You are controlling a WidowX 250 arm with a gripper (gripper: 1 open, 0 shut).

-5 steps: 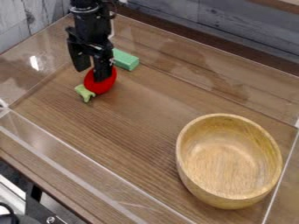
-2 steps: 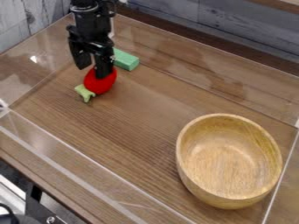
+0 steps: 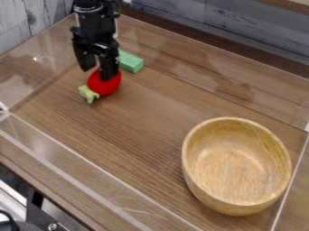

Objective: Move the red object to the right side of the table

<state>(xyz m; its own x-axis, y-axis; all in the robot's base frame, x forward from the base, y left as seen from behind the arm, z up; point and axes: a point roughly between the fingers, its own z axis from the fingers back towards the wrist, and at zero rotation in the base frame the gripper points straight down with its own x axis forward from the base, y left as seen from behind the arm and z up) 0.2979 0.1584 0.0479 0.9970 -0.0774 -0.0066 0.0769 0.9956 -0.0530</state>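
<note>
Bare wood spans between red toy [image 3: 104, 83] and bowl [image 3: 236, 165]; toy lies at the tips of gripper [image 3: 97, 69], jaws wide, grip unclear.

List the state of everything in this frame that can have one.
Fingers: open, right at the red object
Red object: on the table, green stem end pointing lower left
Green block: lying flat on the table
Wooden bowl: upright
Table: walled by clear panels

No readable text, labels, brands, numbers or signs.
</note>
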